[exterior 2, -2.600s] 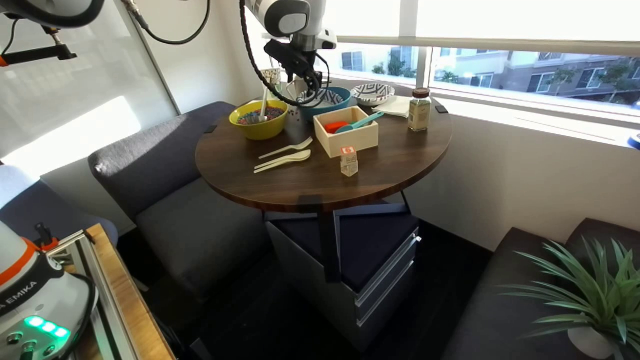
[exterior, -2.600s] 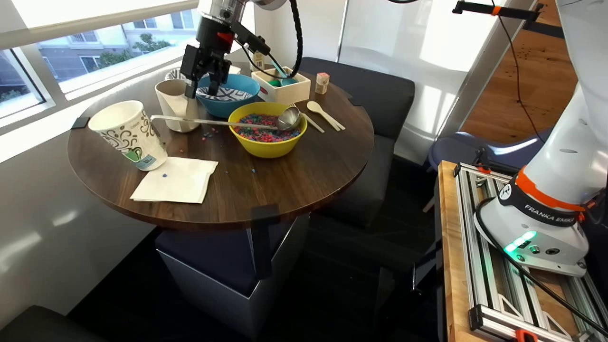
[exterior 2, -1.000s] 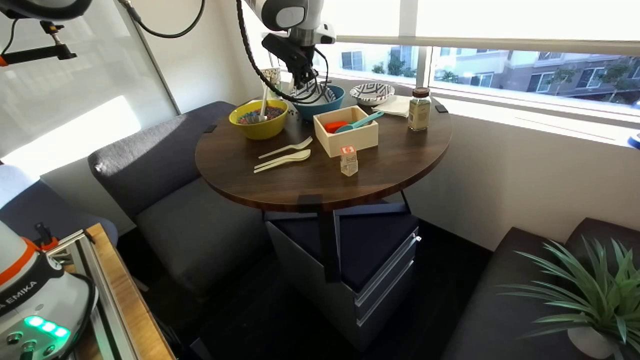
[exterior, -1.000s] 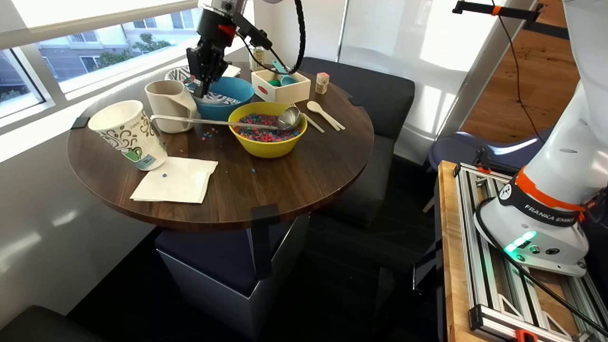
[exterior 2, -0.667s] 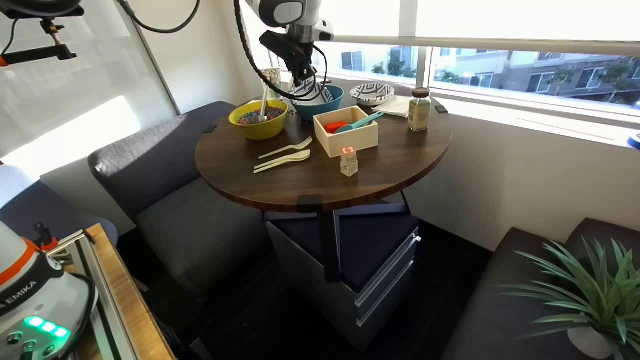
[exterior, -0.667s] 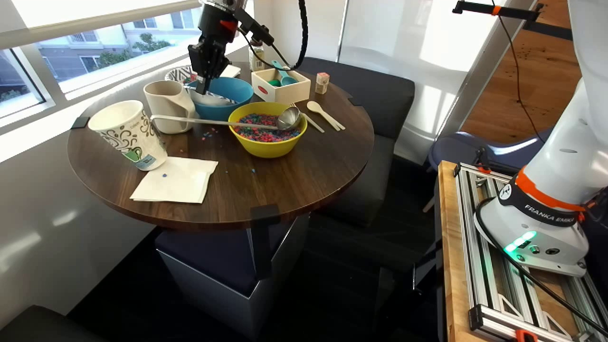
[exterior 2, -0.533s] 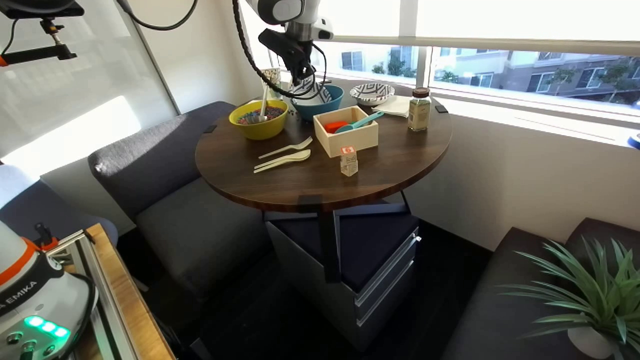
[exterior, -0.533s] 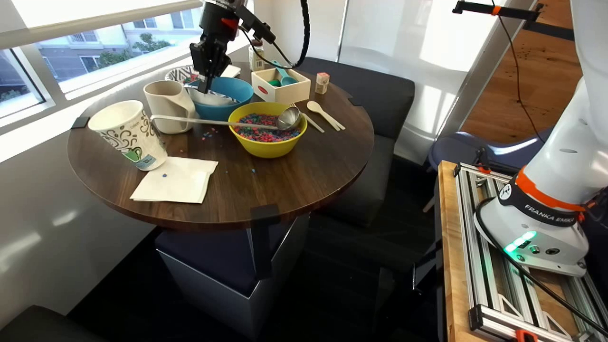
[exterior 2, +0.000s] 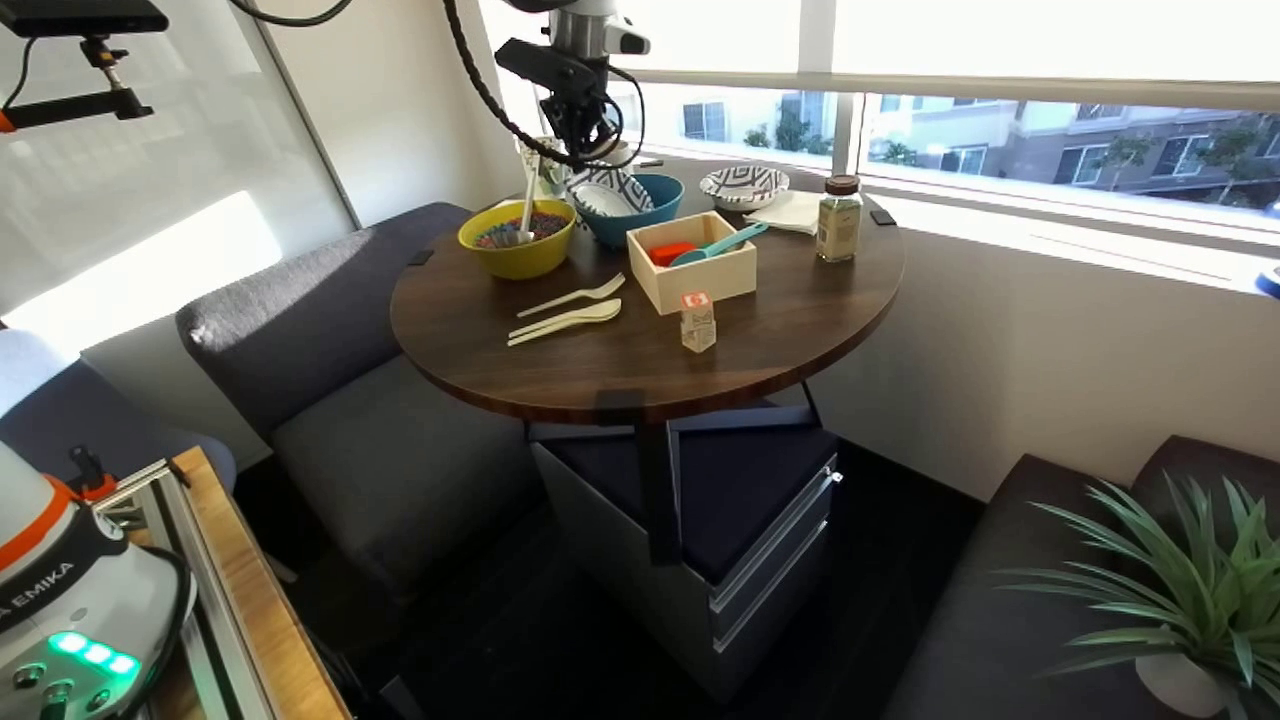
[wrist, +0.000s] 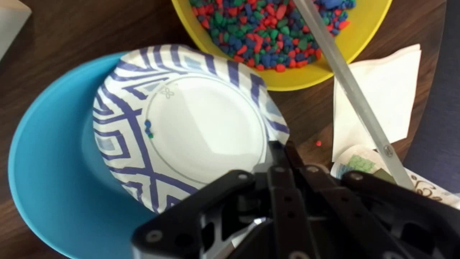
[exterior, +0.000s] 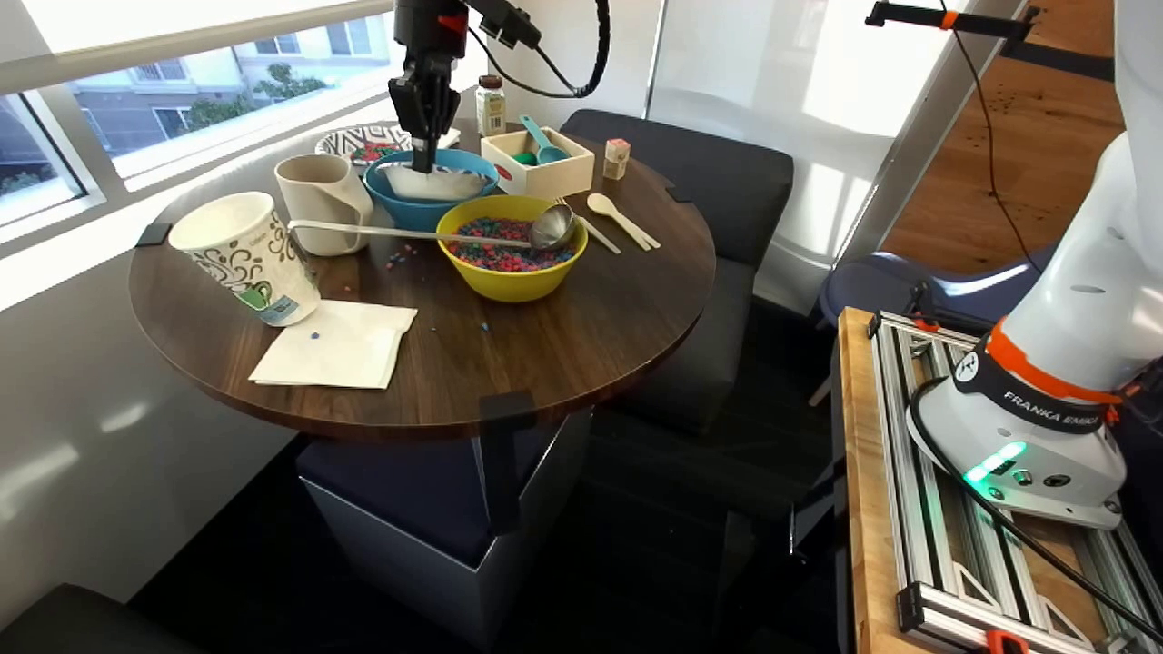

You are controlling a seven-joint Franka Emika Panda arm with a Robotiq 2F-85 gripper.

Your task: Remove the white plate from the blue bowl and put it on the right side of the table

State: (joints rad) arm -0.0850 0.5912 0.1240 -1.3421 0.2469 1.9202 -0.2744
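White plate [wrist: 208, 122], centre of the wrist view, lies tilted within the blue bowl [wrist: 54, 154] at left, its edge pinched by the gripper [wrist: 284, 146] at lower right; underside clearance is unclear, so best raised high before travelling sideways.

Set nr window [exterior 2: 1000, 145] w/ shade [exterior 2: 1000, 45]; sun-splashed on white wall [exterior: 772, 118]; furnished w/ dk gray seat [exterior 2: 400, 450], potted plant [exterior 2: 1190, 600].

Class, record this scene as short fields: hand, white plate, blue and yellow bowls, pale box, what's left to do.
Hand: shut on the white plate
White plate: tilted, in or just over the blue bowl, unclear which
Blue bowl: on the table
Yellow bowl: holds coloured bits and a ladle
Pale box: holds a teal scoop
Left to do: white plate onto table's right side
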